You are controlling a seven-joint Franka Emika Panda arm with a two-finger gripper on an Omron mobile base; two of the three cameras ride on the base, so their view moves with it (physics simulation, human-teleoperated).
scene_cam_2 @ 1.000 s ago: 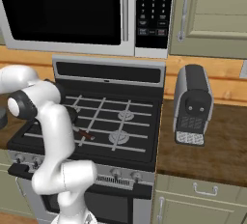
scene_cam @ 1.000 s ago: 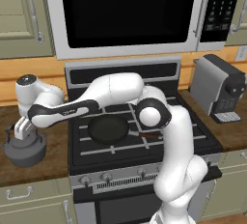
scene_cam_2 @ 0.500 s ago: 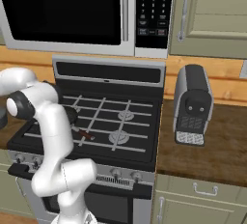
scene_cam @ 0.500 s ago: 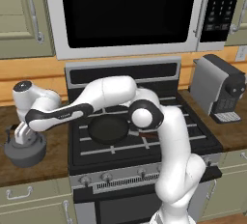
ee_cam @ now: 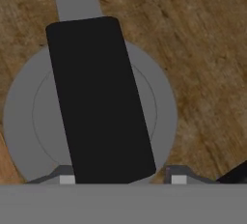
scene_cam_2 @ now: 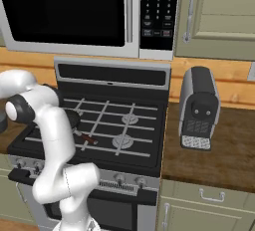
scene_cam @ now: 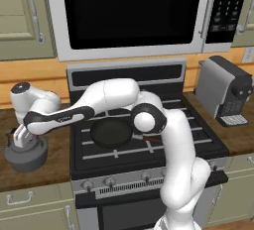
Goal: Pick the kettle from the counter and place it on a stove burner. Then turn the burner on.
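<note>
Squat dull-grey metal kettle [scene_cam: 25, 153] on the dark wood-grain surface [scene_cam: 30, 177], left of the black stove [scene_cam: 149, 147] — tool [scene_cam: 20, 140] lowered onto its broad dark handle [ee_cam: 99, 97]; jaw opening cannot be told.

We find almost nothing we can read. On the robot's forearm [scene_cam: 62, 119], in the left base view, there is a short run of small white lettering on the dark band, but it is too small for us to make out a word. The microwave's control panel [scene_cam_2: 157, 13] in the right base view, also seen in the left base view [scene_cam: 224, 8], carries rows of pale marks on its black keys, and we can resolve the digits but not the smaller labels among them. We see no brand, number or sign on the coffee machine [scene_cam_2: 199, 108] or the stove knobs [scene_cam: 145, 177].
</note>
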